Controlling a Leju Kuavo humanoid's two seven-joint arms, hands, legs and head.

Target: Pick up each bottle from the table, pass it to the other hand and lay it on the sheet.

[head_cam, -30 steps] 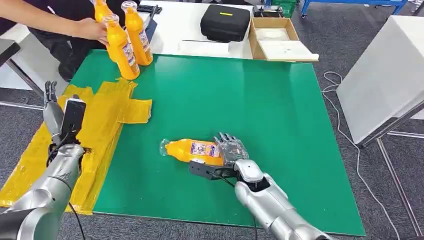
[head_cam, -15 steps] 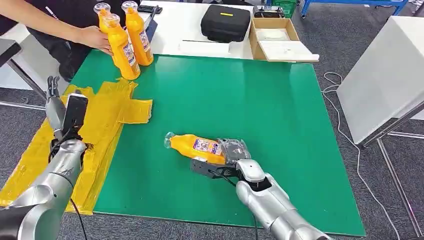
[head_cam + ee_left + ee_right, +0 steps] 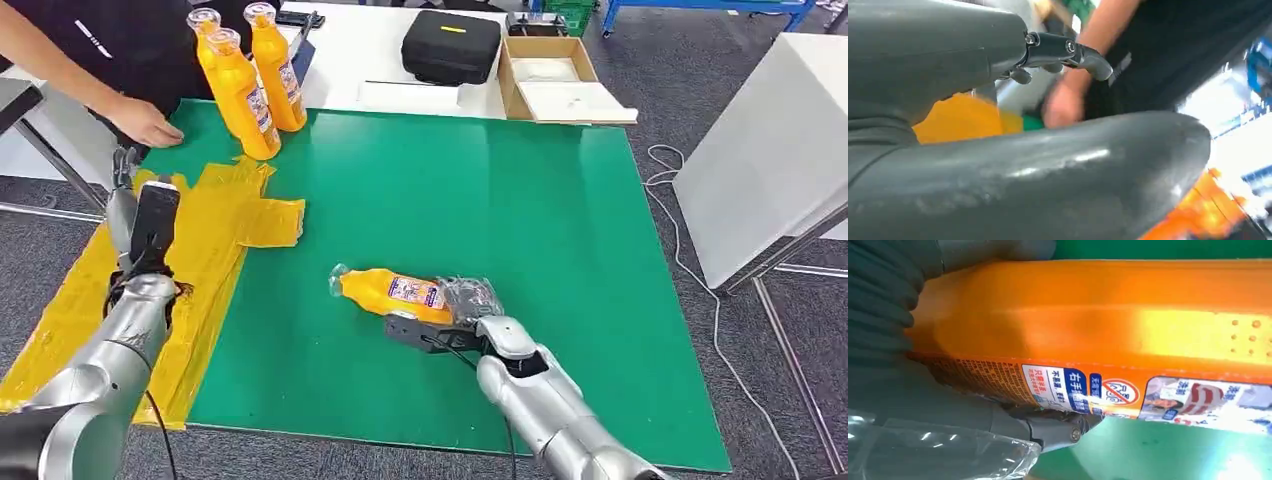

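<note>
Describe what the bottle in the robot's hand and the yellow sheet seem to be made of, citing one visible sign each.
Bottle: likely glossy orange plastic, judging by the sheen along its side, with a printed paper or film label. Yellow sheet: probably thin plastic film, since it lies wrinkled and shiny on the table.

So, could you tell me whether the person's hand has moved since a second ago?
Yes. The person's hand has let go of the standing bottles and drawn away from them, towards the corner of the green mat.

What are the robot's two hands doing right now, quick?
Left hand: raised over the yellow sheet, fingers apart, holding nothing.
Right hand: wrapped around the base end of the orange bottle lying on the green mat.
</note>
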